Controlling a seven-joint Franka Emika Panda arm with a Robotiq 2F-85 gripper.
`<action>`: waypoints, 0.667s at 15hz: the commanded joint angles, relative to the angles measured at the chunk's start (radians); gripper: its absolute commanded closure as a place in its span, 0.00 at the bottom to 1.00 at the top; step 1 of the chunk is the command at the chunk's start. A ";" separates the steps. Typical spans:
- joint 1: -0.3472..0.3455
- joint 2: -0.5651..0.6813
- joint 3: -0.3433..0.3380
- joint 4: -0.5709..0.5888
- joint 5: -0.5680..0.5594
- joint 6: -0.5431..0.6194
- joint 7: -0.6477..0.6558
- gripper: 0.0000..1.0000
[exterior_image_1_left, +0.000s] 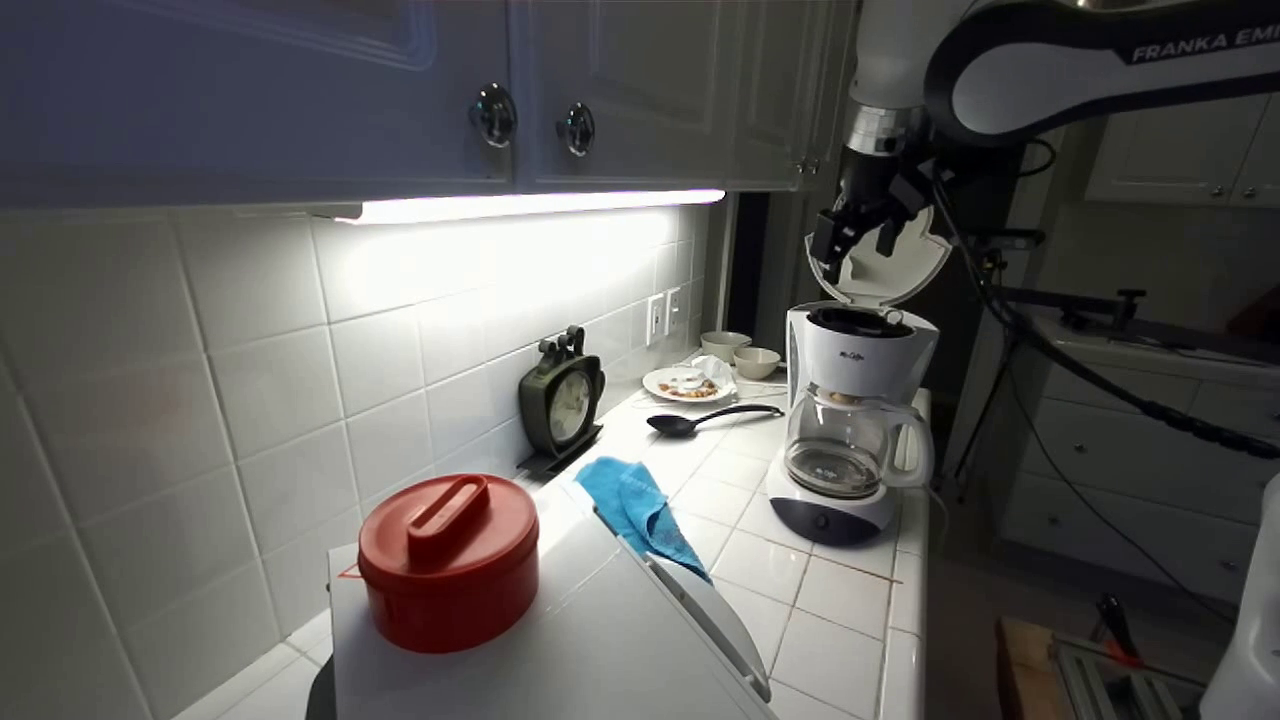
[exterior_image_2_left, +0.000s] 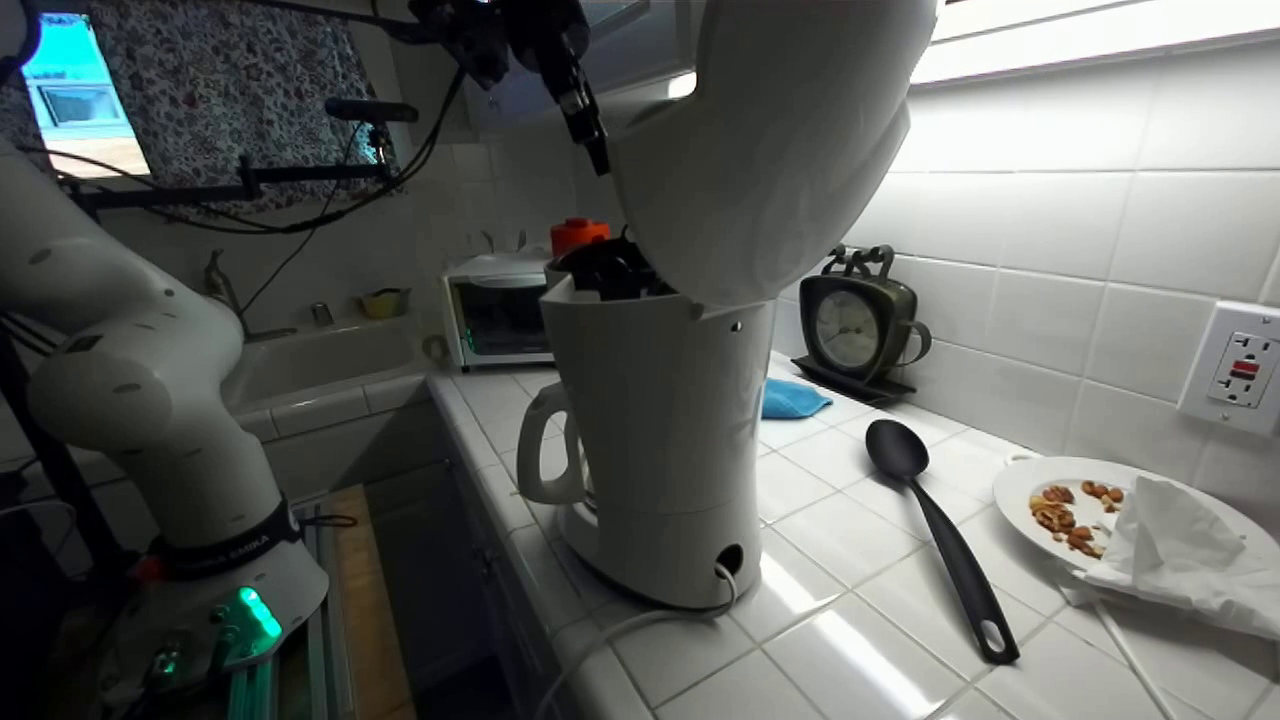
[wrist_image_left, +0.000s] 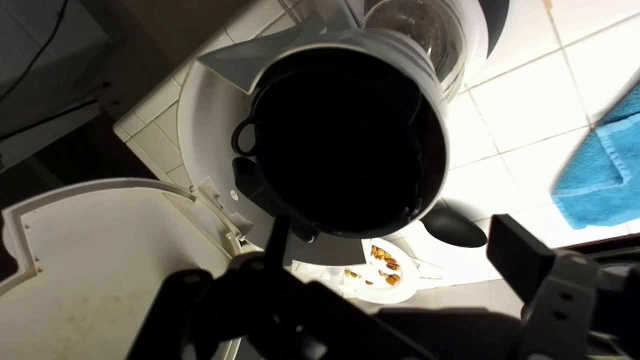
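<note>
White drip coffee maker (exterior_image_1_left: 862, 368), lid (exterior_image_1_left: 890, 272) flipped up, and we had our gripper (wrist_image_left: 390, 226) spread wide over the filter basket (wrist_image_left: 340, 142).

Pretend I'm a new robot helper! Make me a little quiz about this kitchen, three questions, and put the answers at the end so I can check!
1. True or false: the lid of the coffee maker stands open.
2. What colour is the cloth on the counter? A) red B) blue C) yellow
3. Is the gripper holding anything?

Key:
1. True.
2. B.
3. No, it is open and empty.
</note>
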 joint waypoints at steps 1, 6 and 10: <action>-0.004 -0.173 -0.045 -0.177 0.050 0.116 -0.004 0.00; -0.036 -0.277 -0.099 -0.305 0.102 0.275 -0.043 0.00; -0.064 -0.297 -0.117 -0.366 0.104 0.403 -0.100 0.00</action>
